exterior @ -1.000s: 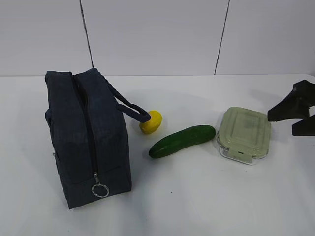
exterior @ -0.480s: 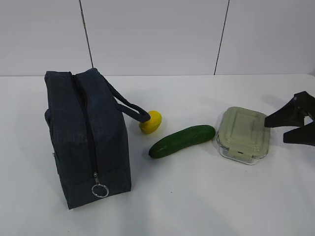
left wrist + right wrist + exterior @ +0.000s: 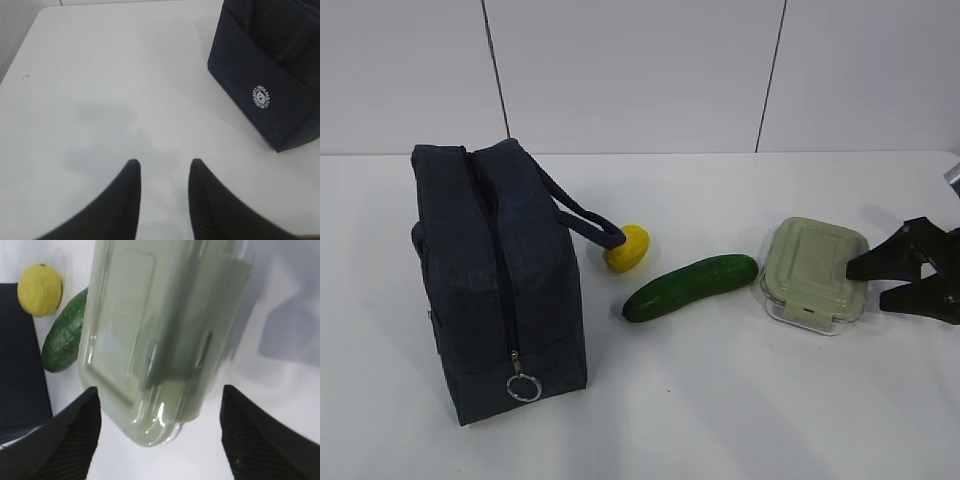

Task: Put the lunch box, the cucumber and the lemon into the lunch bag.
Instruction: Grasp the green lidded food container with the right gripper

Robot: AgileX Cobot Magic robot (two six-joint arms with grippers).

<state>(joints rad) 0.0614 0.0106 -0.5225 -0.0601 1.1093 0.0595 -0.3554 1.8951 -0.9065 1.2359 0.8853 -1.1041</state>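
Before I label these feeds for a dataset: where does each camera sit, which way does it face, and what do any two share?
Exterior: off the table, slanting down at lunch bag, lemon, cucumber, lunch box; right hand enters at right.
Left wrist: on the left arm, facing bare table and bag; left hand open.
Right wrist: above the lunch box, right hand open.
Exterior and right wrist share lemon, cucumber and lunch box.

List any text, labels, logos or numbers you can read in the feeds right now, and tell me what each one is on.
Round white logo printed on the side of the lunch bag, left wrist view: lettering runs around the ring, but it is too small and blurred to read.
Lunch box lid: embossed shapes only, no readable text.
Cucumber, lemon, table: no text.
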